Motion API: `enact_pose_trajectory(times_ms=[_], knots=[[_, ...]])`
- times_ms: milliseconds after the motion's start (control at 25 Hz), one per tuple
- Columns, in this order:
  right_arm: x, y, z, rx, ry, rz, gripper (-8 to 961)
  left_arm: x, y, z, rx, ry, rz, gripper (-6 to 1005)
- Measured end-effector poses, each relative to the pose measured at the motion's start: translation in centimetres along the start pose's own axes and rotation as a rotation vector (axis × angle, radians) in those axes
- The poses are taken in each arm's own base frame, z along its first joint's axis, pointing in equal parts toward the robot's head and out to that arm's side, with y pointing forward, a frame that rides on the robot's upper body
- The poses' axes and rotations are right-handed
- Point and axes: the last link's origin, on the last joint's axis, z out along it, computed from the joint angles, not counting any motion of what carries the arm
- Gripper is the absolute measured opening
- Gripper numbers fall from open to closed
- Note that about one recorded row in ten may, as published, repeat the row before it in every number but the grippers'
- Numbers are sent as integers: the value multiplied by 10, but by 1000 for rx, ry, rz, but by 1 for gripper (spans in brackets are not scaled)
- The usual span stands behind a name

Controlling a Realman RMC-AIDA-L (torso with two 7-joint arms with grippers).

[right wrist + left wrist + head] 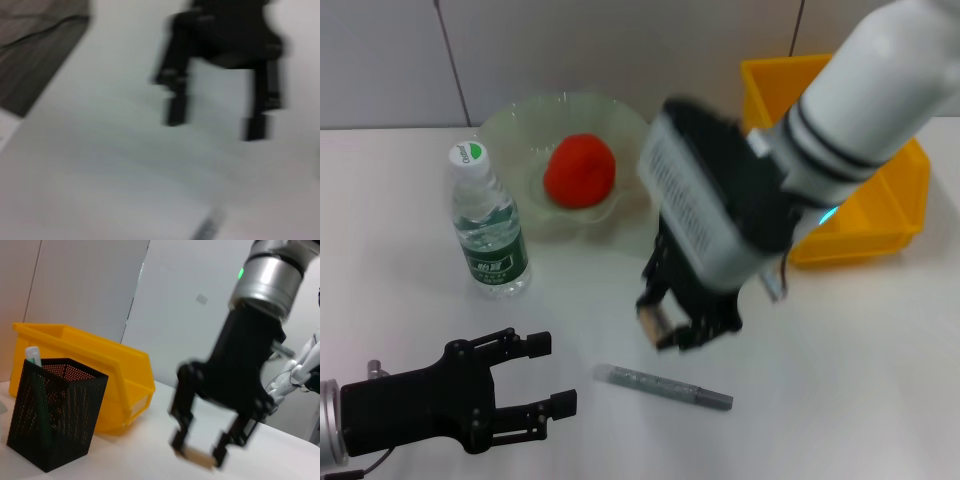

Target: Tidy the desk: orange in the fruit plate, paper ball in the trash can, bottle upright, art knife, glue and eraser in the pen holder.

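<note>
Right now I have the right tool (pixel 668 335) hanging above the middle of the worktop (pixel 860 380), and between its fingertips sits a small tan block, the eraser (pixel 651 325); the left wrist view shows the same block (pixel 199 457) pinched between the two black fingers, clear of the surface. Just below that tool lies a grey pen-like stick, probably the art knife (pixel 663 387), flat on the worktop and untouched.

My left tool (pixel 542 375) is low at the near left corner, its fingers spread apart with nothing between them. The right wrist camera looks across at it (pixel 215 125) and sees the same open gap.

The orange (pixel 579 171) already sits in the fruit plate (pixel 515 125) at the back. The bottle (pixel 485 225) stands upright just beside the plate's left rim, cap up. The trash can (pixel 890 215) is at the far right, partly hidden behind the right arm. From the left wrist camera I see the pen holder (pixel 55 412) standing in front of the trash can (pixel 125 375), with a light-capped stick poking up inside one corner; I cannot tell what it is.
</note>
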Motion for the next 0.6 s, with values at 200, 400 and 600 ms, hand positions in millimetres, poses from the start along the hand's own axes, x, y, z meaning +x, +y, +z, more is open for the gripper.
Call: enact_pose_trajectory(times_ms=[200,400,600], knots=[[20,-12,-24,100,-53,126,427,0,0,-1,0,-2,1,829],[35,-21,-41,178,-98,210,432,0,0,-4,0,-4,2,830],[48,-33,-56,271,-133,293,437,0,0,-5,-1,-4,0,830]])
